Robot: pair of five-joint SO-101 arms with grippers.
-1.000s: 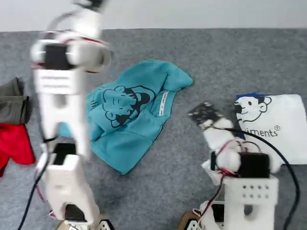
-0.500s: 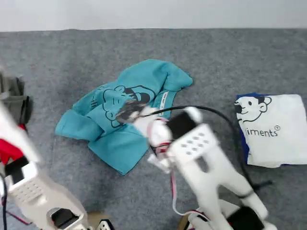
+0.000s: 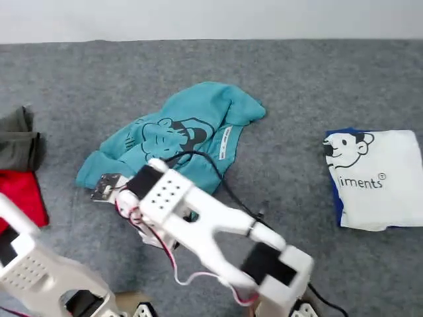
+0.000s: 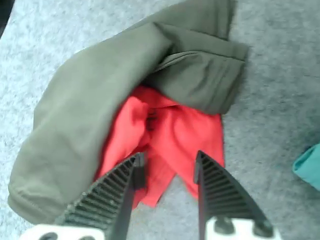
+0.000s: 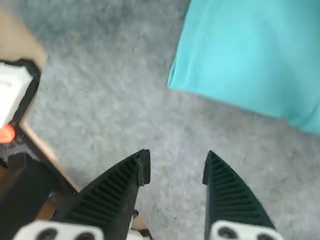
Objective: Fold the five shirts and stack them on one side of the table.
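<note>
We count five shirts on the grey, carpet-like bench [image 3: 297, 72]. One crumpled teal cloth shirt with a dark cartoon print [image 3: 198, 109] lies unfolded at the centre of the high view. At the right edge, one folded white shirt with a cartoon face [image 3: 386, 188] sits on one folded blue shirt [image 3: 336, 206], which shows as a thin strip along the white one's left and upper sides. At the left edge two more lie unfolded and touching, one olive-grey shirt [image 3: 16, 142] above one red shirt [image 3: 20, 195].

There are two white arms. The right arm [image 3: 198, 221] extends from the lower centre toward the left. The right arm's jaws are just beside the teal shirt's lower left corner, standing apart and empty over bare bench. The left arm [image 3: 39, 274] sits in the lower left corner. The left arm's jaws are also apart and empty, above the red shirt [image 4: 170, 132], which the olive-grey shirt [image 4: 95, 85] partly covers.
</note>
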